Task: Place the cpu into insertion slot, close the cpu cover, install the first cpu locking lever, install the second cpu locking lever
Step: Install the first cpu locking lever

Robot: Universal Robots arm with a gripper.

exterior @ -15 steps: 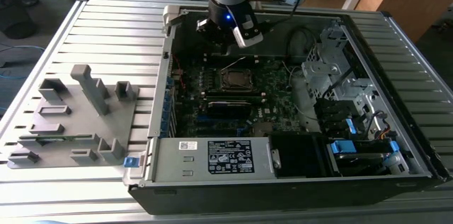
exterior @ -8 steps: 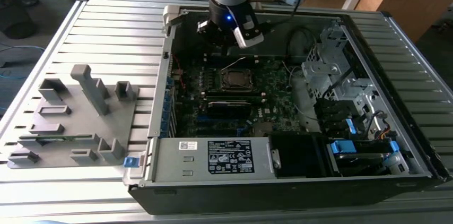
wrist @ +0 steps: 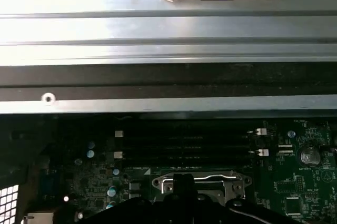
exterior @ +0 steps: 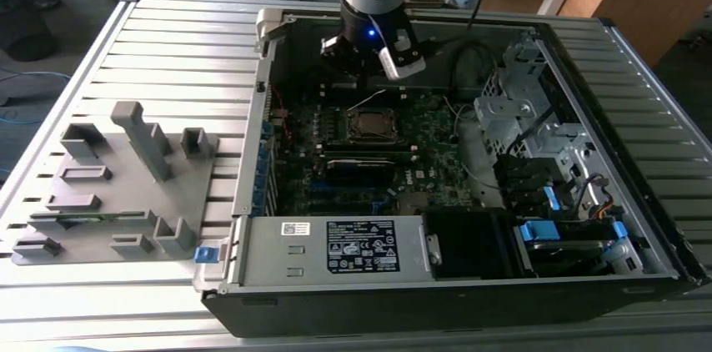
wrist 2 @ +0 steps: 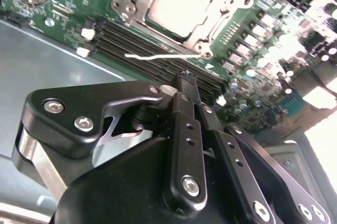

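The insertion slot (exterior: 373, 124) sits mid-motherboard inside the open computer case (exterior: 257, 170). In the second wrist view the cpu (wrist 2: 176, 3) lies in it, its silver top showing through the window of the cpu cover (wrist 2: 217, 22), which lies flat over it. A thin wire locking lever (wrist 2: 158, 55) stands free beside the socket, raised off the board (exterior: 368, 102). My gripper (wrist 2: 188, 78) hovers just behind the socket (exterior: 364, 81), fingers shut with nothing between them. The first wrist view shows the socket frame (wrist: 231, 184) behind a fingertip (wrist: 184, 182).
Black memory slots (wrist 2: 142, 37) run between the gripper and the socket. A power supply (exterior: 333, 248) and a drive cage (exterior: 523, 118) crowd the case's near and right sides. A grey fixture block (exterior: 122, 185) stands on the slatted table (exterior: 167, 43) at the exterior view's left.
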